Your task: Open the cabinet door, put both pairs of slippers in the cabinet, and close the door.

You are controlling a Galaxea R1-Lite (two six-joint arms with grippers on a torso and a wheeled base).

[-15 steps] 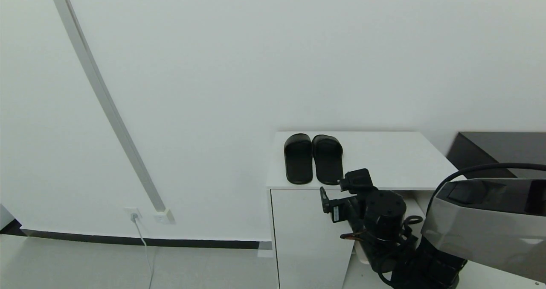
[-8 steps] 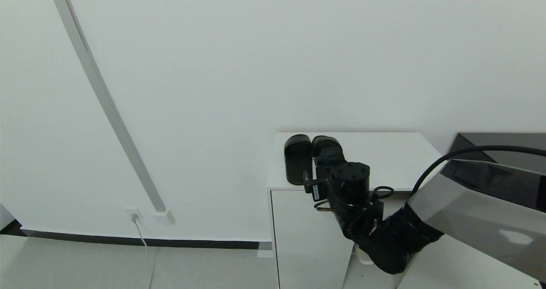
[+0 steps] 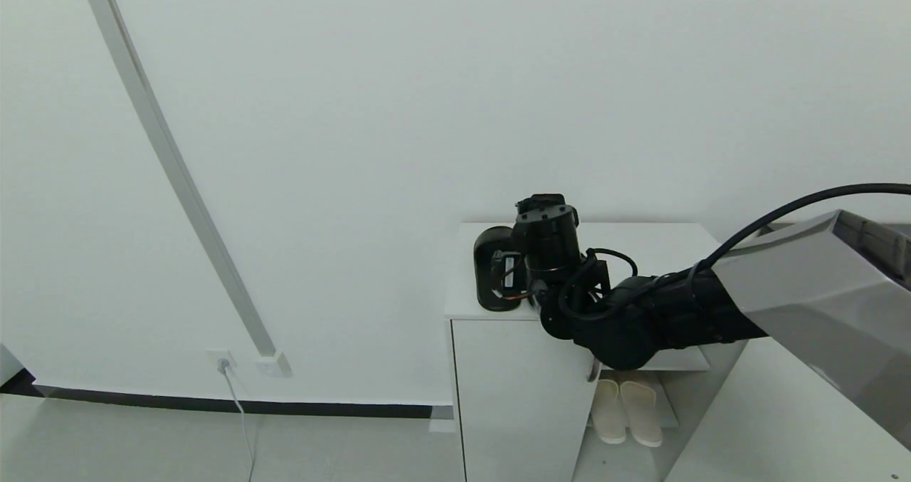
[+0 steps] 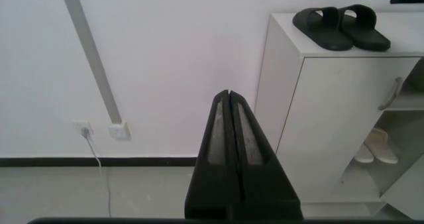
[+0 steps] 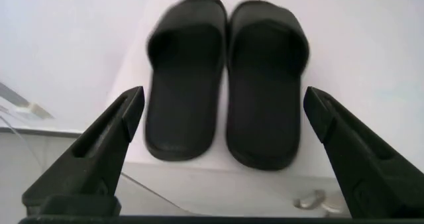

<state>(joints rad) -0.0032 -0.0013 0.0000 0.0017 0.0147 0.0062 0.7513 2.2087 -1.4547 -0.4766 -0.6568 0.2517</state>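
Just ahead of right gripper [image 5: 224,97] (spread): black slippers [image 5: 187,85].

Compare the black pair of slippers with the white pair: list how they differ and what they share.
Colour: the black slippers are dark, the white slippers pale. Place: the black slippers sit on top of the cabinet, the white slippers inside it, low down. Both pairs lie side by side, soles down.

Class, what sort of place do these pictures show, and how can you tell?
Likely a home entryway: a white shoe cabinet stands against a plain wall, black slippers on top, white slippers on a shelf inside.
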